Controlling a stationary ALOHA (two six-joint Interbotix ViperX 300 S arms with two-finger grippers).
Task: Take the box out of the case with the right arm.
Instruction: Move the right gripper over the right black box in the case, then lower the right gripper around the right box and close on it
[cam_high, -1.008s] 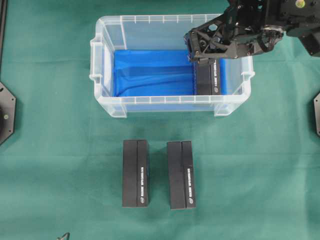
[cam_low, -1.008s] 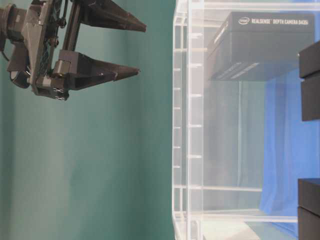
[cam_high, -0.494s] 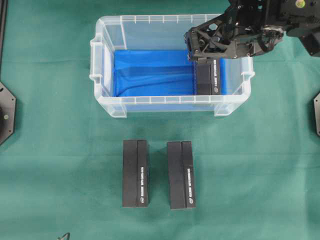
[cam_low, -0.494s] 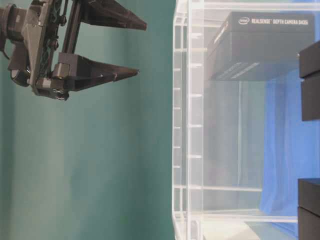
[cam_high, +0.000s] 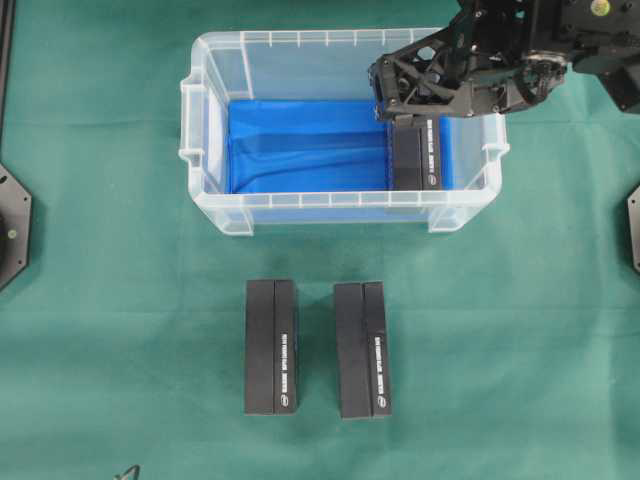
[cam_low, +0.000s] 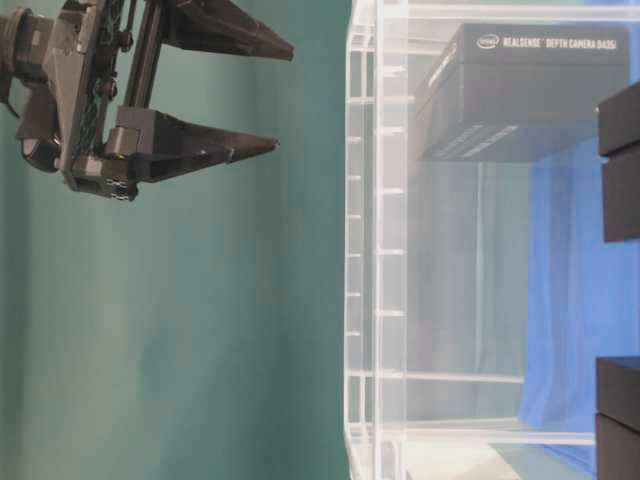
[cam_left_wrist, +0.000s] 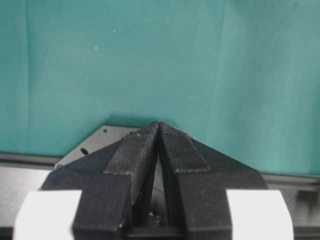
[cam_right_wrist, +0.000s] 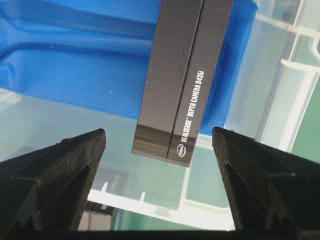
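1. Clear plastic is forming the case (cam_high: 215, 90), which is sitting on the green cloth (cam_high: 100, 330) with a blue sheet (cam_high: 300, 140) lining its floor; the overhead view is showing the black box (cam_high: 416, 158) lying on that sheet at the case's right end, beside the right wall.
2. The right wrist view is showing the right gripper (cam_right_wrist: 160, 137) hanging above the box with its two pointed fingers (cam_right_wrist: 60, 170) spread wide, nothing between them.
3. Only the left wrist view is showing the left gripper (cam_left_wrist: 159, 131): its tips are pressing together, closed on nothing, over bare green cloth.
4. The table-level view is showing the right gripper's spread fingers outside the case, with the box seen through the clear wall.
5. Two more black boxes (cam_high: 272, 346) (cam_high: 362, 349) are lying side by side on the cloth in front of the case, apart from each other.
6. In the overhead view the right arm (cam_high: 470, 70) is covering the box's far end and part of the case's rim.
7. White lettering on the box is reading "REALSENSE DEPTH CAMERA D435i", next to a round Intel logo.
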